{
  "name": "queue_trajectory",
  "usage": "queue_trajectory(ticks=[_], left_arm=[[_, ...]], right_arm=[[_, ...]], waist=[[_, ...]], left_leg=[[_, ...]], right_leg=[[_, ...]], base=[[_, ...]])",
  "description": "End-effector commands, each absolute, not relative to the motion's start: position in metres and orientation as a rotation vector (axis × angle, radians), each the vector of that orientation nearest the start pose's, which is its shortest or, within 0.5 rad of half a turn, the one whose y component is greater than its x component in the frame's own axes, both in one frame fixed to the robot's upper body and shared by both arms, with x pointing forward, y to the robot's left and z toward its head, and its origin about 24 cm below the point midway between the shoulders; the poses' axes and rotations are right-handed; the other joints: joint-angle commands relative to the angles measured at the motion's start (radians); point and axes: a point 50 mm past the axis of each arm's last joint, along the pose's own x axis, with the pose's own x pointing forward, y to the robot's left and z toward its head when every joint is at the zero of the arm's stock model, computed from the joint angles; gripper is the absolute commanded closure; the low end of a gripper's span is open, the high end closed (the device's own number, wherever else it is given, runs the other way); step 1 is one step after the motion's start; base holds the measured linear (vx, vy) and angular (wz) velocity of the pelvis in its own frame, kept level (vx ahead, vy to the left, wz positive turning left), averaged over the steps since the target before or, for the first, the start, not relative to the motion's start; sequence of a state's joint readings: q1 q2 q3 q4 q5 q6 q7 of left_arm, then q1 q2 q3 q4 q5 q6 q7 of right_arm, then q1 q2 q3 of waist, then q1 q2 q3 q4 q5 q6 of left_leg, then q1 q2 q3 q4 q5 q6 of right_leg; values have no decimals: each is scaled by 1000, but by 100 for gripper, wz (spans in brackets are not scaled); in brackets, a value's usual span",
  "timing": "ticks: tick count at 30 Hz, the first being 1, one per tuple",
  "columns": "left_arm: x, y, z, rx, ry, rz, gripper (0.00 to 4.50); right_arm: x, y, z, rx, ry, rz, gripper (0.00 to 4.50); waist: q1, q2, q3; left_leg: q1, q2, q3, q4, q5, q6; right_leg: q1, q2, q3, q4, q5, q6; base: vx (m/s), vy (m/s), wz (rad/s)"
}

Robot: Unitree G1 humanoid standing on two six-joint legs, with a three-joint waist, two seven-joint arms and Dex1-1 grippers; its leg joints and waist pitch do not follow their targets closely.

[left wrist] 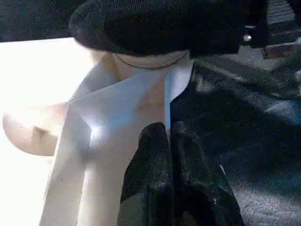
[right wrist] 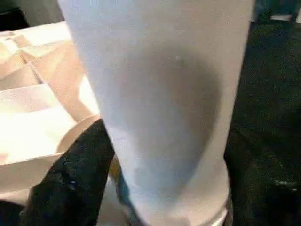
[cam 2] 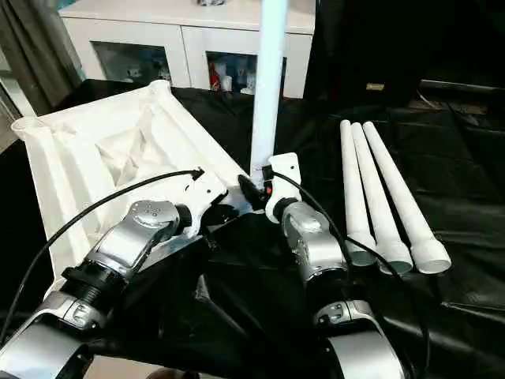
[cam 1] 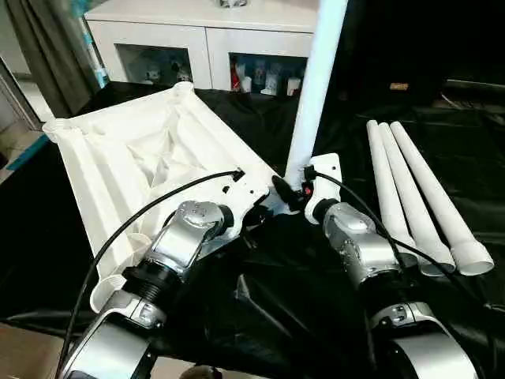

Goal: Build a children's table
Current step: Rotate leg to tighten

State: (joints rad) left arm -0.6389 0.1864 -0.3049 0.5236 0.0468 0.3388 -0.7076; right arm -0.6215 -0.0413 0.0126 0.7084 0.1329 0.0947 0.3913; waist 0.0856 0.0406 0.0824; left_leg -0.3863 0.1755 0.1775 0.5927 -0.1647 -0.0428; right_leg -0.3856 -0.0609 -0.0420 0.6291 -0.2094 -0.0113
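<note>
1. A black cloth is covering the worktop, with a white cabinet standing behind it.
2. The tabletop is lying underside up on the cloth, its ribs and round corner sockets showing.
3. One leg is standing upright at the near right corner socket, apparently seated in it or close to it.
4. Three more legs are lying side by side on the cloth to the right, well apart from the tabletop.
5. The left end effector is pressed together, its black fingers pinching a thin wall of the tabletop just beside that corner, probably steadying it.
6. The right end effector is sitting at the base of the upright leg; one black finger is lying against the tube, and I cannot tell whether it is gripping or letting go.
7. Judged from this, the step is seating the first leg. Doing it well means keeping the leg square to the socket, pressing straight down along its axis, and holding the tabletop firmly so that it is not sliding on the cloth.
8. Releasing before the leg is fully home risks it tipping.
</note>
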Motion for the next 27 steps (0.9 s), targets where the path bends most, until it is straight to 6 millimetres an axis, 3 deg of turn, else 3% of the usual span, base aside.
queue_trajectory(ticks=[1,5,10,15,22,27], left_arm=[[333,70,72,374,286,-1022,450],[323,78,71,399,284,-1126,450],[304,92,69,422,289,-1284,450],[295,98,72,401,285,-1351,450],[289,108,70,415,313,-1366,450],[289,110,69,418,320,-1359,450]], right_arm=[[341,-80,39,54,266,651,93],[334,-92,46,4,243,802,93],[320,-115,54,-73,241,1003,93],[313,-128,60,-96,258,1100,93],[306,-135,61,-126,280,1162,130],[302,-130,60,-110,289,1187,167]], waist=[[-1,-11,-70],[3,-14,-74],[8,-7,-79],[10,-11,-84],[9,-13,-75],[10,-13,-79]], left_leg=[[17,51,-22,-74,-233,24],[12,53,-21,-70,-186,46],[14,57,-20,-65,-139,75],[8,57,-16,-57,-93,106],[9,56,-16,-63,-158,81],[8,55,-15,-60,-127,83]], right_leg=[[33,-88,46,-92,-226,-208],[38,-88,46,-84,-155,-212],[37,-83,42,-71,-44,-247],[36,-81,41,-61,29,-271],[31,-83,42,-75,-105,-251],[32,-81,42,-70,-61,-253]], base=[[0,0,0],[0,0,0],[0,0,0],[0,0,0],[0,0,0],[0,0,0]])
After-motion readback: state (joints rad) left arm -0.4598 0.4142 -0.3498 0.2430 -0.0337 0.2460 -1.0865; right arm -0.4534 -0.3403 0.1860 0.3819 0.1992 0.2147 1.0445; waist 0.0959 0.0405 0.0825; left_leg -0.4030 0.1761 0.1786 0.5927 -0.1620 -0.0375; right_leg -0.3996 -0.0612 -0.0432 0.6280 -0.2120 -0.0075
